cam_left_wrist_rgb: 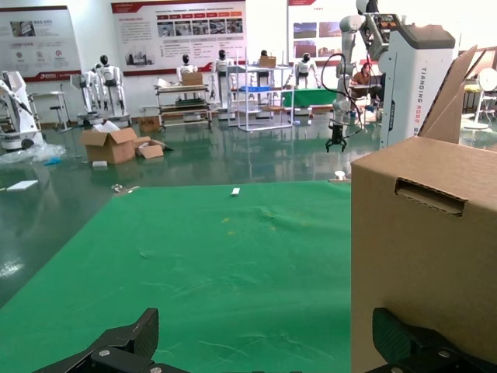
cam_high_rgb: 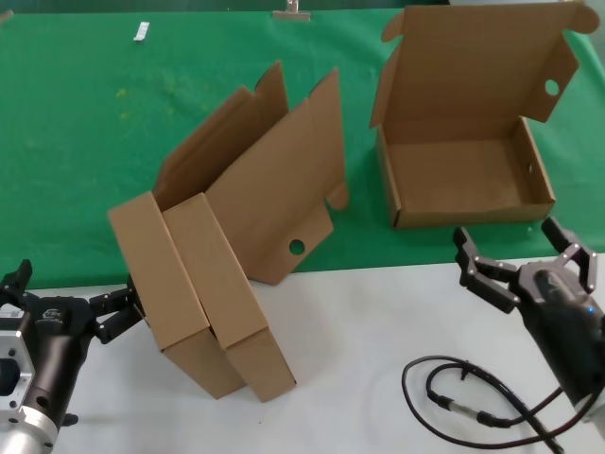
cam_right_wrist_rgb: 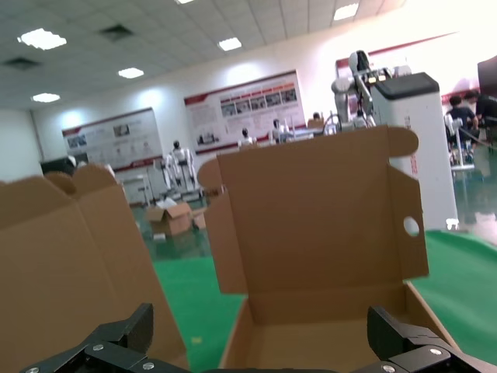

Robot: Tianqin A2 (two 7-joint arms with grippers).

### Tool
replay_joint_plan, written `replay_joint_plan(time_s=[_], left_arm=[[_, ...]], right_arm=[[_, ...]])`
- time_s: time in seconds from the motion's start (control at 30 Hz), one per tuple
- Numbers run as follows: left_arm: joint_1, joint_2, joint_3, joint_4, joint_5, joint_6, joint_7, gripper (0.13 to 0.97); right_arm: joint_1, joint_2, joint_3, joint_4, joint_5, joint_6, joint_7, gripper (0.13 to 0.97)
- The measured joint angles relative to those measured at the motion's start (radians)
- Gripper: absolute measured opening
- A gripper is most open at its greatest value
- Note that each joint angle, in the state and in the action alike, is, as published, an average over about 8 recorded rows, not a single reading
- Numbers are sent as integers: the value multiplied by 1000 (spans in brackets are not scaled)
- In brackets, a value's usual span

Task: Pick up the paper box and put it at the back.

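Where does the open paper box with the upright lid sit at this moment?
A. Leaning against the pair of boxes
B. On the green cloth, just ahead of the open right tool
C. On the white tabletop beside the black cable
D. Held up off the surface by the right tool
B: the paper box rests flat on the green cloth, with the open right tool just short of it and not touching.

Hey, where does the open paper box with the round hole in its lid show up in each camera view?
Head view: the paper box sits open on the green cloth, upper right, just beyond the right claw.
Left wrist view: not in it; the box there belongs to the leaning pair.
Right wrist view: fills the centre, lid upright.
Shared landmark: the green cloth.
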Motion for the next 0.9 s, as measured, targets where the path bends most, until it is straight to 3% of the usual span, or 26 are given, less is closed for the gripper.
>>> replay_joint_plan(time_s=[0.9], left_arm=[[0,0,0,0,0,0,0,966]], right_arm=[[-111,95,-171,174,-114,290,177,966]])
